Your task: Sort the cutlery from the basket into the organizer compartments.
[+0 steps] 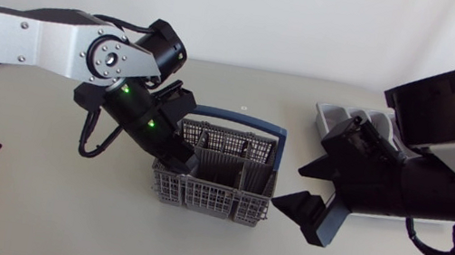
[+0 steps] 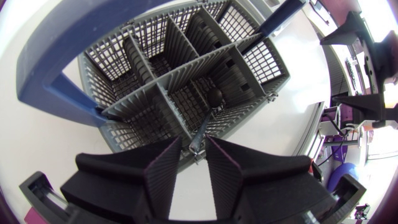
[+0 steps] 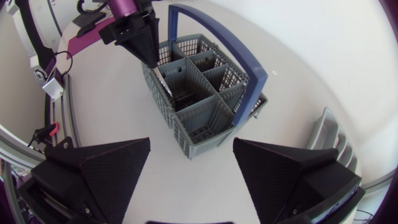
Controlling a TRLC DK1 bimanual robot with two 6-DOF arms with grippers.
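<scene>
One spoon (image 2: 214,97) sits loose at the fingertips of the left gripper (image 2: 194,147).

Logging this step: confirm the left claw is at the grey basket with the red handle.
Wrong in one respect: the handle is blue, not red, as the head view shows. The left claw is at the grey basket.

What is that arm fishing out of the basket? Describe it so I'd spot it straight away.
In the middle of the table stands a grey basket with a blue handle. The left gripper dips into one of its compartments, partly open at a thin metal piece of cutlery that slants down to a dark rounded end. It is the only cutlery visible in the basket.
</scene>
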